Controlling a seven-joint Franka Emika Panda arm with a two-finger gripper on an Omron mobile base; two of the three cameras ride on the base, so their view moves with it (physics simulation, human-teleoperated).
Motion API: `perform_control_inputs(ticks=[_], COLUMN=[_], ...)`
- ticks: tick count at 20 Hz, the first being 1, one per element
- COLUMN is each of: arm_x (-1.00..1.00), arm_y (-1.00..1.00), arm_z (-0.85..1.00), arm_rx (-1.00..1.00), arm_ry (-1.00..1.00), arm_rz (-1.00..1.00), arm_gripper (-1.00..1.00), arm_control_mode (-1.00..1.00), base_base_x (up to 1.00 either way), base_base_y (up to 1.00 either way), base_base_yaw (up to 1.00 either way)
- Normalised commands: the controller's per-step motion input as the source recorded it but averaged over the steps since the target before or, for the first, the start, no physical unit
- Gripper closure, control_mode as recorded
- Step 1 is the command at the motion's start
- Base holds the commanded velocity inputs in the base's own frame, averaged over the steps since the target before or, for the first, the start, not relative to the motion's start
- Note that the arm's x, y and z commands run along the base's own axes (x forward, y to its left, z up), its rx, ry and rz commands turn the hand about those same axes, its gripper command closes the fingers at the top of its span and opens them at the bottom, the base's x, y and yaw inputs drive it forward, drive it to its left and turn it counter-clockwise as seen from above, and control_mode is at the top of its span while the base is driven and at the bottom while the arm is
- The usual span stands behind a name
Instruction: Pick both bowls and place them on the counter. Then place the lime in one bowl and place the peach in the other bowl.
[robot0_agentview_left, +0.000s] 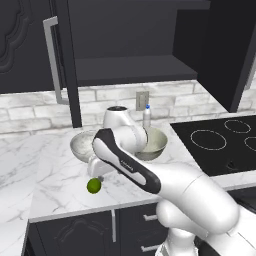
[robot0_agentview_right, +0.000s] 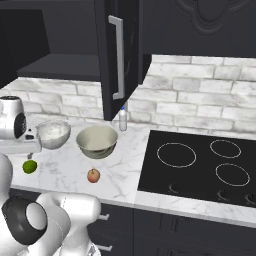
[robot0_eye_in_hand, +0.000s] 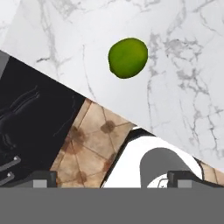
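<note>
Dark-tipped, spread fully apart and holding nothing: take the hand (robot0_eye_in_hand: 116, 178) down just like that, with no closing before the fingers (robot0_eye_in_hand: 43, 178) sit on either side of the lime (robot0_eye_in_hand: 127, 57). Judge the step in hand to be the lime's pick, both bowls standing already on the worktop (robot0_agentview_right: 65, 170). Note the fruit lying off the line of the tips in the hand view, so shift across first until it sits squarely between them, then descend straight. Watch the near front edge of the worktop, close beside the lime: round and free to roll, so avoid nudging it with one tip, and close evenly about its widest part. Lift well above the rims before swinging inward. Pick the white-grey marbled bowl (robot0_agentview_right: 52, 134), nearest to the lime and just behind it toward the back wall; leave the cream mottled bowl (robot0_agentview_right: 97, 141), beside it toward the stovetop (robot0_agentview_right: 200, 165), for the peach (robot0_agentview_right: 93, 175), which rests near the front edge in front of that bowl. Release low inside the bowl, not from above the rim, to stop a bounce out.
</note>
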Motion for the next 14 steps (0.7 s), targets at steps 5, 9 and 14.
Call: perform_control_inputs(ticks=[5, 9, 14], arm_x=[0.00, 0.10, 0.22], arm_y=[-0.05, 0.00, 0.04], arm_z=[-0.29, -0.28, -0.20], arm_rx=[0.00, 0.01, 0.10], arm_ry=[-0.24, -0.19, -0.03], arm_rz=[0.02, -0.02, -0.08], arm_gripper=[-1.00, -1.00, -1.00], arm_control_mode=[-1.00, -1.00, -1.00], base_base_x=[0.00, 0.00, 0.00], base_base_y=[0.00, 0.00, 0.00], base_base_yaw=[0.00, 0.00, 0.00])
